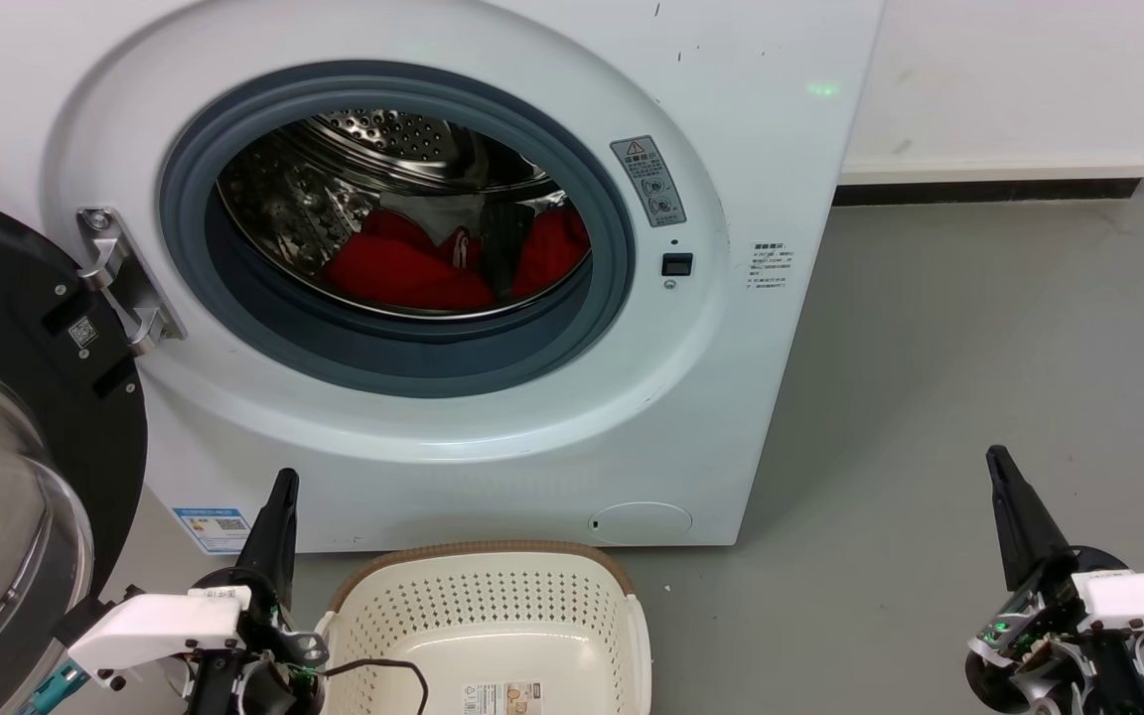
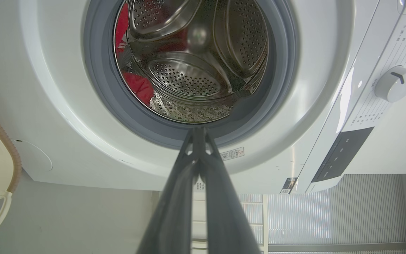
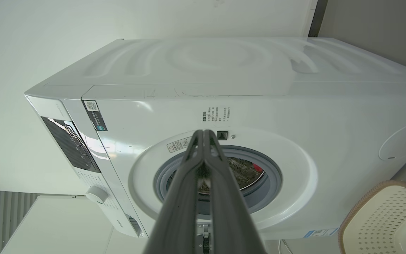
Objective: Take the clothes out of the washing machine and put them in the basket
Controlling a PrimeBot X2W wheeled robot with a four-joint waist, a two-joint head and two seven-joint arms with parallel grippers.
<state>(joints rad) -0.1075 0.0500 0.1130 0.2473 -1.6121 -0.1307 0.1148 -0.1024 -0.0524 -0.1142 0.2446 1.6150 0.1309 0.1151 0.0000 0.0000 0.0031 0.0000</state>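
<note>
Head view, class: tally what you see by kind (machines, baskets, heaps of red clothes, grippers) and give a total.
washing machine: 1
basket: 1
red clothes, counted by heaps: 2
left gripper and right gripper: 2
Total: 6

Grey floor [image 1: 939, 377] runs up to white wall [image 1: 1009, 70]. Black skirting strip [image 1: 979, 191] along wall's foot, white ledge [image 1: 989, 167] just above it. Slatted blind [image 2: 330, 208], relation to wall unclear.
</note>
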